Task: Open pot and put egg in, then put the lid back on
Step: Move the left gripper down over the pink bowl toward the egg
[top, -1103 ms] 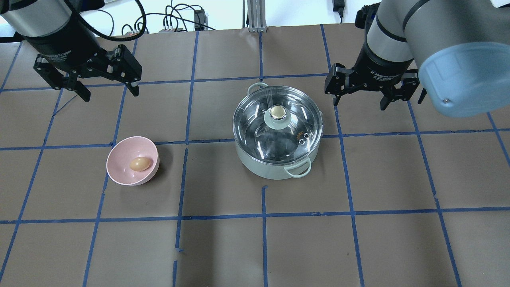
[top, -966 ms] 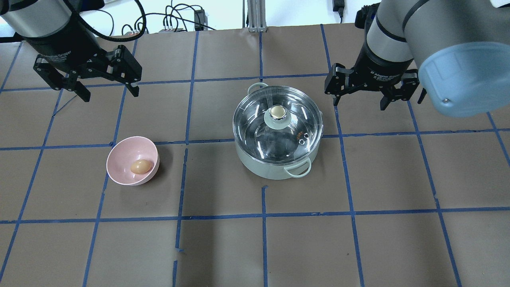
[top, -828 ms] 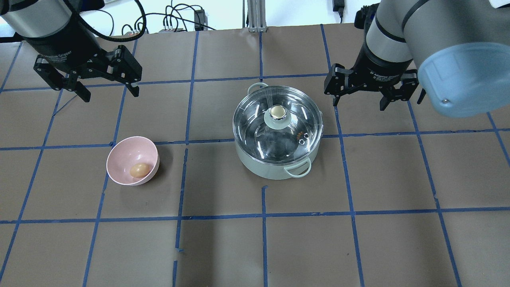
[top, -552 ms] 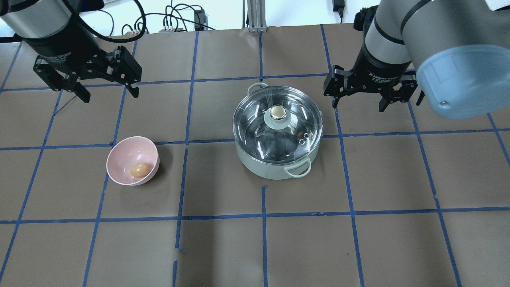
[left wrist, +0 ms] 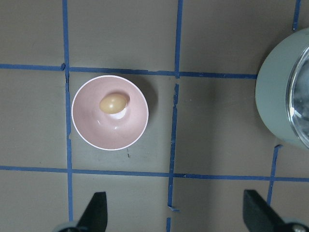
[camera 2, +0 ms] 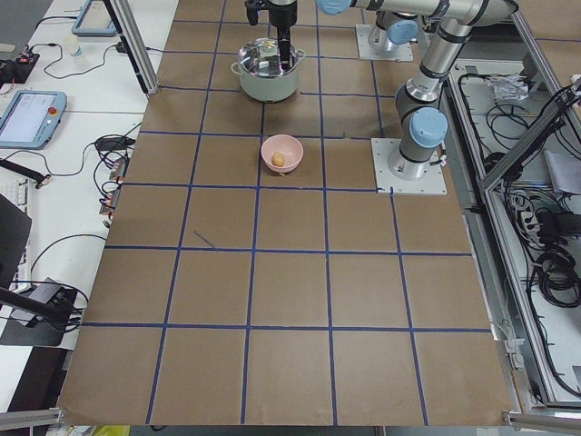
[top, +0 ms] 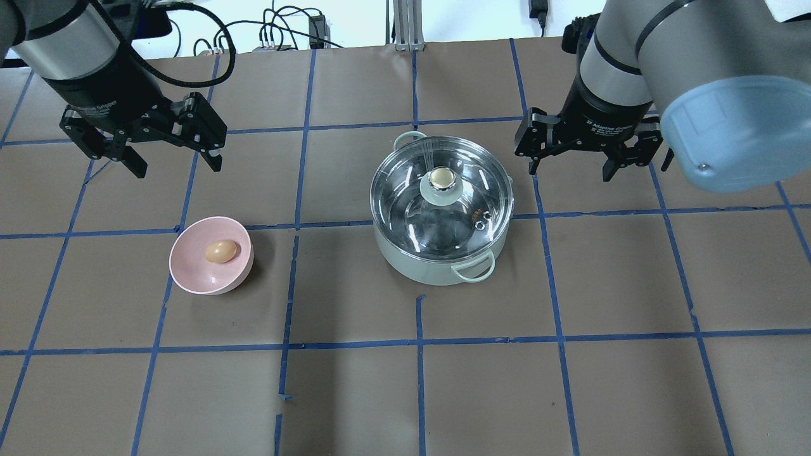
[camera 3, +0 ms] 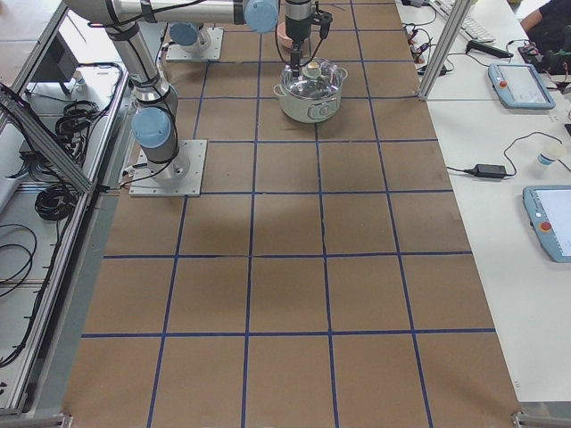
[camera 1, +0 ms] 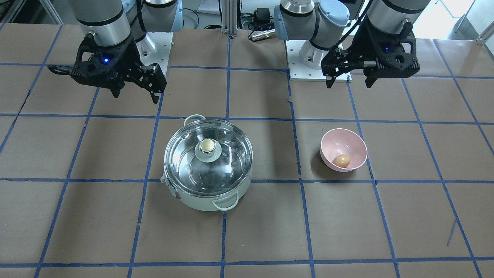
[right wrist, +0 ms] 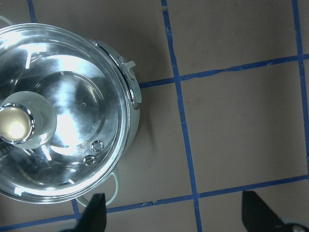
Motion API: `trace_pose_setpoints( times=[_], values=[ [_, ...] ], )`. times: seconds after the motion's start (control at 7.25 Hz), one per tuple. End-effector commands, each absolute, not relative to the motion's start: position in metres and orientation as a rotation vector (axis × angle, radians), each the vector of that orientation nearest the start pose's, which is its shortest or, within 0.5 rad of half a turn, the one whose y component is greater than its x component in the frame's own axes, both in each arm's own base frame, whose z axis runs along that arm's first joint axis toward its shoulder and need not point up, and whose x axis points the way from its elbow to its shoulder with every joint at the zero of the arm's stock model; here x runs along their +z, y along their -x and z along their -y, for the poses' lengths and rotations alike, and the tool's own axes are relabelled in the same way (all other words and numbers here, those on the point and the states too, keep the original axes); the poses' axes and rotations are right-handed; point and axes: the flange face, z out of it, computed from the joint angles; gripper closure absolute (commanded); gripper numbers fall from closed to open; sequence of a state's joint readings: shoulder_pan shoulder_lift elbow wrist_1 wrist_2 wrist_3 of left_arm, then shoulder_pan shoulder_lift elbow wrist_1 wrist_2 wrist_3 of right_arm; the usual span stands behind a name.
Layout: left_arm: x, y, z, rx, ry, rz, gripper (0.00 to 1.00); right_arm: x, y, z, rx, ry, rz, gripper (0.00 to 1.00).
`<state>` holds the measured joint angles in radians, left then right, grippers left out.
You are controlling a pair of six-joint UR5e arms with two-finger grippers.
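The egg [top: 220,251] had rolled toward the far side of the pink bowl [top: 187,278], and the left gripper [top: 177,168] had edged nearer, fingers apart. The right gripper [top: 569,173] hung beside the pot [top: 412,269], fingers apart too, with the lid [top: 412,209] seated on the pot.

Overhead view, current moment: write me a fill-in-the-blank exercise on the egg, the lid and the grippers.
1. The egg lies in a bowl whose colour is ____.
2. The lid sits ____ the pot, closing it.
3. The left gripper and the right gripper are both ____, holding nothing.
4. The gripper nearer the egg is the ____ one.
Missing words: pink; on; open; left.
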<state>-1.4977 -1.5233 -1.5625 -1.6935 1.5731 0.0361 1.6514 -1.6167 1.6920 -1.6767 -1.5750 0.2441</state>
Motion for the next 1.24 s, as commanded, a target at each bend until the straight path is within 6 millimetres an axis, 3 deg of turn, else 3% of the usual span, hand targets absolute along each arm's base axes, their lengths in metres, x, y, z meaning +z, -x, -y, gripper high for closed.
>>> trace_pose_setpoints(
  times=[0.0, 0.41, 0.55, 0.83, 1.1],
  values=[
    [0.467, 0.079, 0.475, 0.164, 0.057, -3.142, 0.0, 0.457, -0.171, 0.461, -0.037, -0.257, -3.122, 0.0],
    [0.403, -0.013, 0.478, 0.177, -0.063, -3.176, 0.0, 0.456, -0.172, 0.46, -0.032, -0.257, -3.123, 0.0],
    [0.381, -0.022, 0.475, 0.148, -0.095, -3.173, 0.0, 0.456, -0.172, 0.46, -0.032, -0.257, -3.121, 0.0],
    [0.333, -0.016, 0.464, 0.079, -0.109, -3.164, 0.0, 0.456, -0.172, 0.46, -0.031, -0.254, -3.12, 0.0],
    [0.305, -0.01, 0.454, 0.03, -0.248, -3.146, 0.0, 0.456, -0.172, 0.46, -0.032, -0.255, -3.125, 0.0]
  ],
)
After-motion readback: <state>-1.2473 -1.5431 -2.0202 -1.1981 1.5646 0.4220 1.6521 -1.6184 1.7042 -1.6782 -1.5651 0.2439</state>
